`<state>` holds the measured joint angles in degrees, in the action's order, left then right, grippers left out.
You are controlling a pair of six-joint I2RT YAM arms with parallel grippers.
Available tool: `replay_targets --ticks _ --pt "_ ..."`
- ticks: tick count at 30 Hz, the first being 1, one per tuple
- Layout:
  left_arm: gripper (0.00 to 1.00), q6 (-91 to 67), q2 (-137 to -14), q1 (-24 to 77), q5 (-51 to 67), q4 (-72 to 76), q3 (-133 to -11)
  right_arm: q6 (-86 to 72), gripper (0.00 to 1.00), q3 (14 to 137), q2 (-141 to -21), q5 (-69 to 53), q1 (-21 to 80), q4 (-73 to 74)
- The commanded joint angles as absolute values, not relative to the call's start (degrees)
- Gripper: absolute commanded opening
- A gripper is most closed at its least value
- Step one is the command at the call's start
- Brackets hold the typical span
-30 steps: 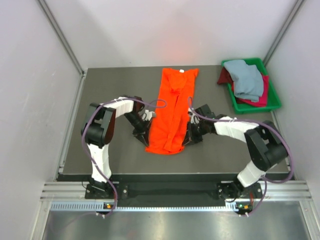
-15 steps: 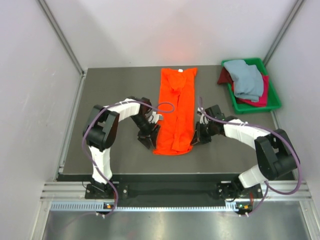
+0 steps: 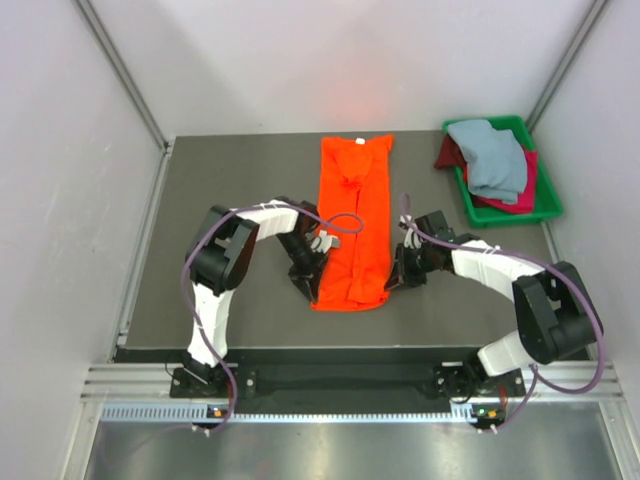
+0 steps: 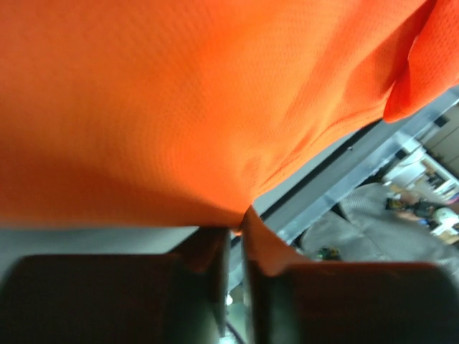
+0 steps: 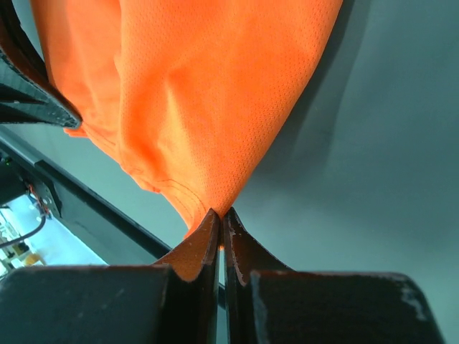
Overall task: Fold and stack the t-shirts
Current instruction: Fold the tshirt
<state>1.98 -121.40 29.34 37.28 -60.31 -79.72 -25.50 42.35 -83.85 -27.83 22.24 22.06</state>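
Where the tray (image 3: 512, 216) sits, a grey-blue t-shirt (image 3: 492, 158) apparently covers crimson t-shirts (image 3: 524, 192).

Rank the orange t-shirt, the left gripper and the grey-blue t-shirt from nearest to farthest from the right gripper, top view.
1. orange t-shirt, pinched by the right gripper.
2. left gripper, across the shirt's near hem.
3. grey-blue t-shirt, far right in the green tray.

Table (image 3: 220, 180) bears orange t-shirt (image 3: 352, 215) (folded); green tray (image 3: 520, 214).

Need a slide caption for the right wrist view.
Right gripper shut on the orange shirt edge, grey table behind.
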Motion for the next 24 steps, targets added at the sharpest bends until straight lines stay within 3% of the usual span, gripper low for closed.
replay_targets --ticks 1,11,24 --pt "0.02 3.51 -121.73 29.79 39.02 -59.76 -81.04 -24.44 0.00 42.45 -81.30 -27.07 21.27 20.48" --pt "0.00 5.97 -112.34 29.88 39.73 -62.92 -80.59 -23.47 0.00 44.29 -76.56 -26.89 19.95 23.11" --pt "0.00 10.28 -104.95 34.89 35.95 -66.53 -89.03 -19.78 0.00 53.26 -73.57 -28.30 19.95 28.82"
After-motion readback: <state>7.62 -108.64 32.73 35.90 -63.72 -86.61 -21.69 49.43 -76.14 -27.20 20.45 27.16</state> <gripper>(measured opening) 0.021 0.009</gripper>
